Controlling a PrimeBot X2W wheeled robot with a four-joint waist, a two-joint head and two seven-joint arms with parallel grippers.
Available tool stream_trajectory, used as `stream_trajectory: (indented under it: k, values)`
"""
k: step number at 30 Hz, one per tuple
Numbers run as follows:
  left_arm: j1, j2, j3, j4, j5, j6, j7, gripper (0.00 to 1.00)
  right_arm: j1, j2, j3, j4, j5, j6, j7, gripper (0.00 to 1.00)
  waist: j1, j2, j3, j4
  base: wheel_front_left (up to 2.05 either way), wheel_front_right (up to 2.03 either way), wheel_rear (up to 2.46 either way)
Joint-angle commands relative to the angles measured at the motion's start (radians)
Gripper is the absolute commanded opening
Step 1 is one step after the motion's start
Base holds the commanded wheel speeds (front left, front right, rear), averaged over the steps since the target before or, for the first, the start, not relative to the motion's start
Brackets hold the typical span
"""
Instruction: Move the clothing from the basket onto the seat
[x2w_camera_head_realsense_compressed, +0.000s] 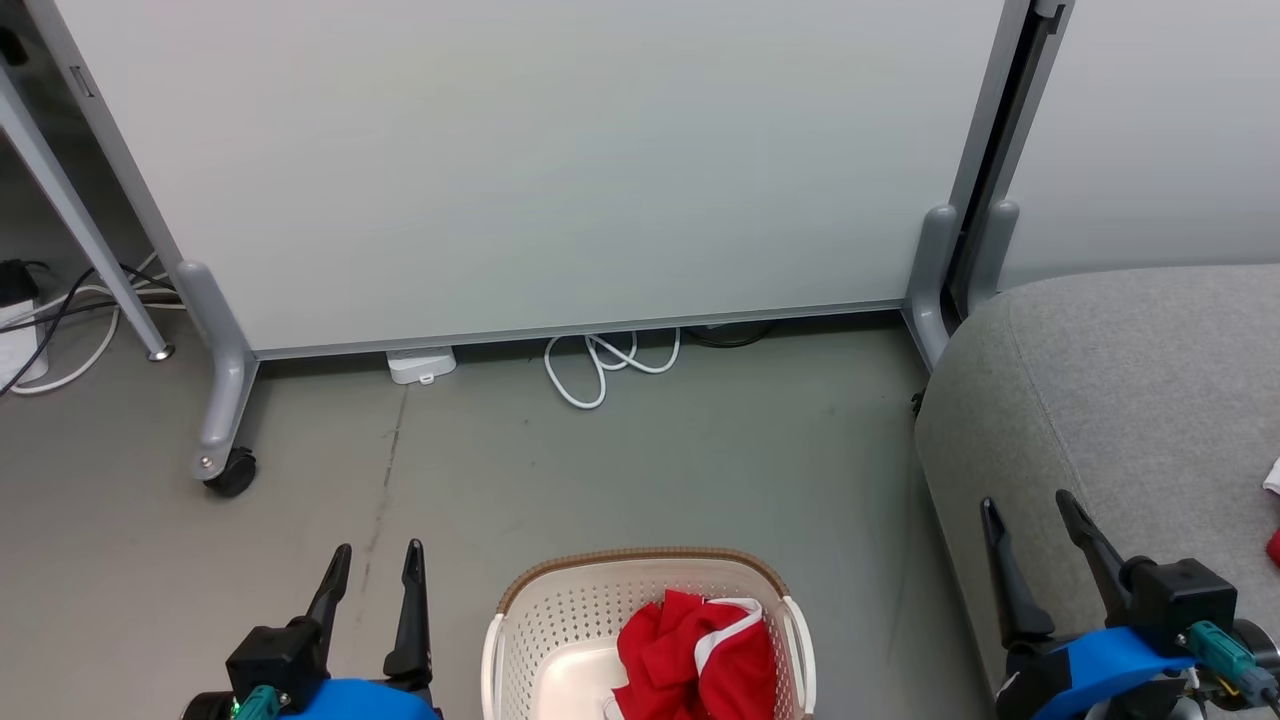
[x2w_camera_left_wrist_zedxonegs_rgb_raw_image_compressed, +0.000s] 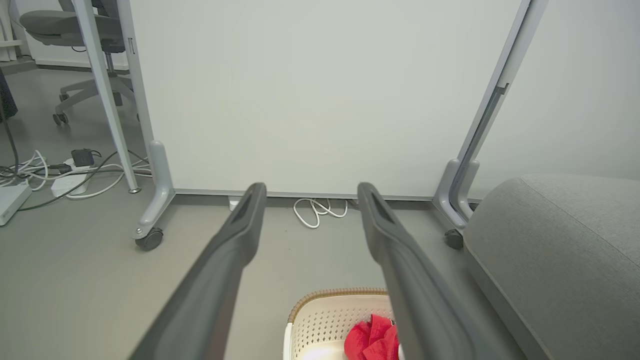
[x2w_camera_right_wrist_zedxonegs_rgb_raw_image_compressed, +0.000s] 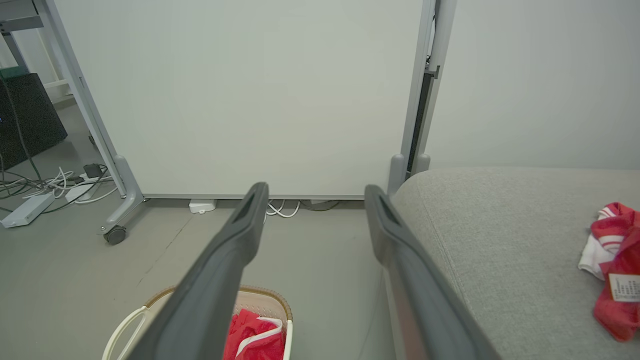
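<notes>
The cream basket with a brown rim stands on the floor at the bottom middle of the head view. Red clothing with white trim lies bunched inside it, against its right side. The grey seat rises at the right; another red and white garment lies on it. My left gripper hangs open to the left of the basket, empty. My right gripper is open over the seat's front corner, empty. The basket and clothing show low between the left fingers; the right wrist view shows the basket too.
A white rolling partition with grey legs and a caster stands across the back. White cables and a small white box lie under its lower edge. More cables and a power strip lie at far left. An office chair stands behind.
</notes>
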Motion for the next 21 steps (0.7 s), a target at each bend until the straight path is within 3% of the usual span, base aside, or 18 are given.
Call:
stream_trajectory:
  k: [1, 21]
  values:
    - [0.001, -0.001, -0.001, -0.002, 0.004, 0.0, -0.003, 1.0, 0.01, 0.002, 0.005, -0.006, 0.002, 0.0, 0.003, 1.0, 0.0, -0.0001, 0.004, -0.003, 0.0, 0.0, 0.0]
    - [-0.033, -0.002, -0.04, 0.007, -0.012, -0.001, -0.003, 1.0, -0.031, 0.002, 0.049, -0.009, 0.007, 0.0, -0.002, 1.0, 0.0, -0.0001, 0.081, -0.046, 0.0, 0.0, 0.0]
